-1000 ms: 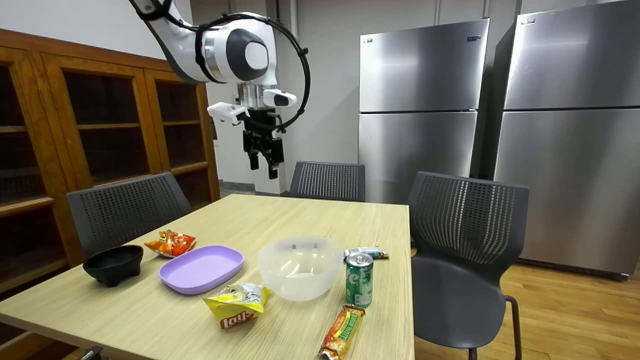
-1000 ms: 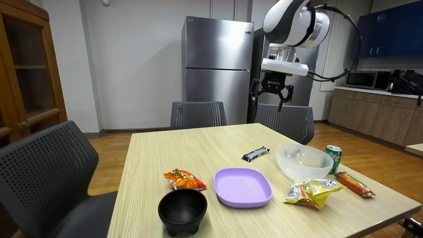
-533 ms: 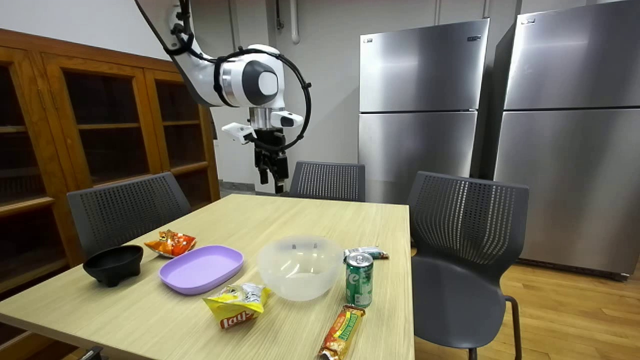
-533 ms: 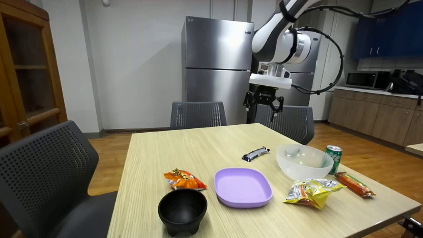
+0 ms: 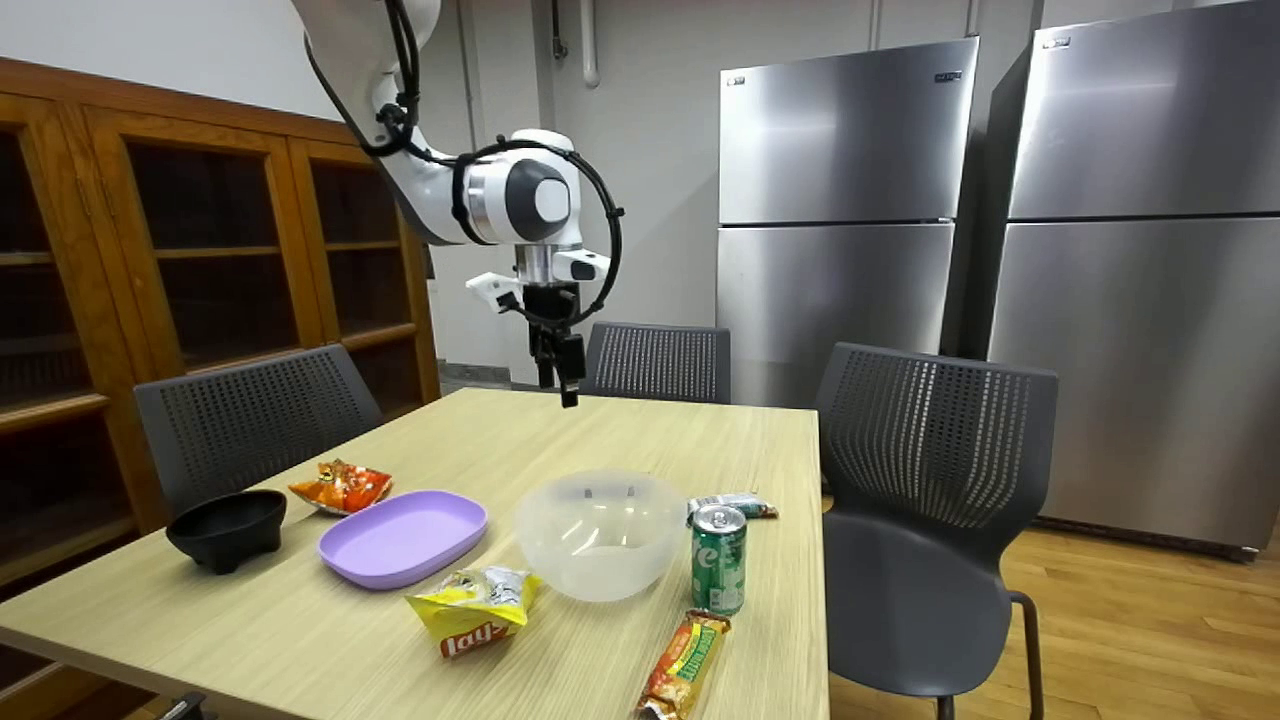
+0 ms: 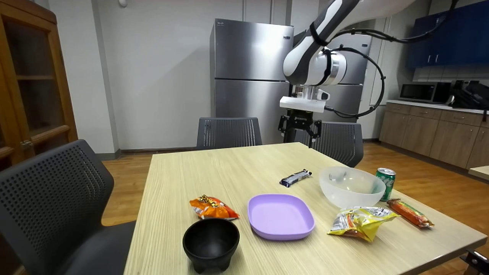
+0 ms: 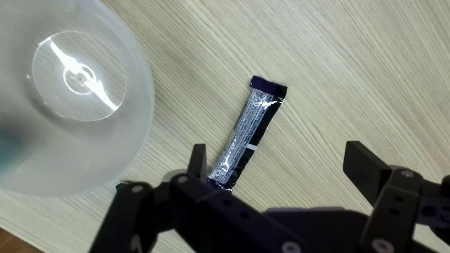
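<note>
Your claw (image 7: 274, 156) hangs spread; the wrapped bar (image 7: 248, 133) lies below it, depth unclear. Descend off-centre and a finger could squash the bar.

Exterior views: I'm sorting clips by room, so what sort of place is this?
Probably a shared kitchen or break room: there are two silver refrigerators, a microwave, and a table with chairs at its sides.

The navy-wrapped snack bar (image 7: 246, 135) is partly hidden by the gripper (image 7: 276, 155) in the wrist view; the tabletop's (image 6: 206, 172) nearest corner is cropped in both exterior views.
</note>
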`<state>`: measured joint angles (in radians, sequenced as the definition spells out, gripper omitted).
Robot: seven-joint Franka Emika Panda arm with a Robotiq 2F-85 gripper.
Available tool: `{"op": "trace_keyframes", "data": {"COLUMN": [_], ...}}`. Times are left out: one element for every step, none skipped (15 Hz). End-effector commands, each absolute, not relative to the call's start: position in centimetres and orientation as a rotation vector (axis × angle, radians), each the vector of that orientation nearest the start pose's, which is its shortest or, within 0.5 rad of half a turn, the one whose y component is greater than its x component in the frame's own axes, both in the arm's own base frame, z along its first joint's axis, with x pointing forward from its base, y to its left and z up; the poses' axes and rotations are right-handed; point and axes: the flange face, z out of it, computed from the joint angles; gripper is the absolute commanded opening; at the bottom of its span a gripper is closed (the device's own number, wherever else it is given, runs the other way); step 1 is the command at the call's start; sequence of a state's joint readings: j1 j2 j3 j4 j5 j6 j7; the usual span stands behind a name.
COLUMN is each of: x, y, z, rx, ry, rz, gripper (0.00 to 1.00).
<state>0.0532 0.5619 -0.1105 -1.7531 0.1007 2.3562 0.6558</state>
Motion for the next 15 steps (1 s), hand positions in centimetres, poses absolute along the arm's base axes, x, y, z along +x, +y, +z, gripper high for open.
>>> {"op": "trace_keyframes", "data": {"x": [68.5,68.7,68.9,69.1,69.3,69.5,69.7,69.9,70.2,70.5,70.7,71.0,71.2,71.4,71.6], "y": [-3.2,-3.4,-3.4,-3.4,-3.5,-3.5,-3.6,-3.6,-3.6,-3.6,-3.7,-3.7,-3.8,-3.9,-3.9], "z": [24.3,23.7,23.1,22.6,22.0,21.4,20.8,20.4,19.9,19.6,19.3,19.0,18.8,18.5,18.3], "rx": [-2.891,-2.891,-2.893,-2.894,-2.897,-2.900,-2.904,-2.907,-2.905,-2.905,-2.902,-2.897,-2.889,-2.876,-2.865], "ry": [1.256,1.271,1.285,1.294,1.303,1.310,1.317,1.325,1.337,1.349,1.360,1.374,1.397,1.428,1.454], "rz": [0.008,0.024,0.045,0.067,0.088,0.107,0.124,0.133,0.145,0.150,0.155,0.155,0.151,0.137,0.127], "gripper": [1.00,1.00,1.00,1.00,1.00,1.00,1.00,1.00,1.00,1.00,1.00,1.00,1.00,1.00,1.00]}}
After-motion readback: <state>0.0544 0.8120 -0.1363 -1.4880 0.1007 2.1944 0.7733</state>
